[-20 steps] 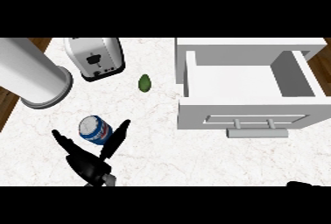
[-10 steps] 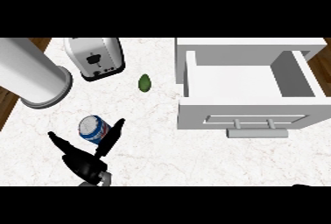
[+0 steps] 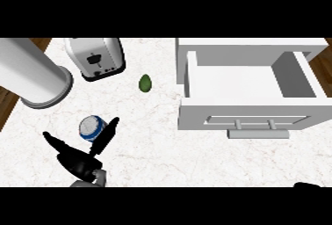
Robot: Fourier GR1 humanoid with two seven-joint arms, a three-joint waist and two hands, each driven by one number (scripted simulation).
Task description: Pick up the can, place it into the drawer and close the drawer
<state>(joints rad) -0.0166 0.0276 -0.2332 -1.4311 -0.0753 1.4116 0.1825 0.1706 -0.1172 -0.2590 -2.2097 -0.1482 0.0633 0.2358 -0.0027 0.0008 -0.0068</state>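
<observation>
Left hand (image 3: 77, 160) slid left since earlier; fingers spread wide (straight), one touching can (image 3: 91, 127)

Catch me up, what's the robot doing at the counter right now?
The left hand is open around the blue-and-white can: fingers to the can's right, thumb to its left, not yet closed on it. The can lies on the marble counter. The white drawer stands pulled open with nothing visible inside it. Only a dark sliver of the right hand shows at the lower right edge. A toaster, a small green object and a large white cylinder sit untouched.
</observation>
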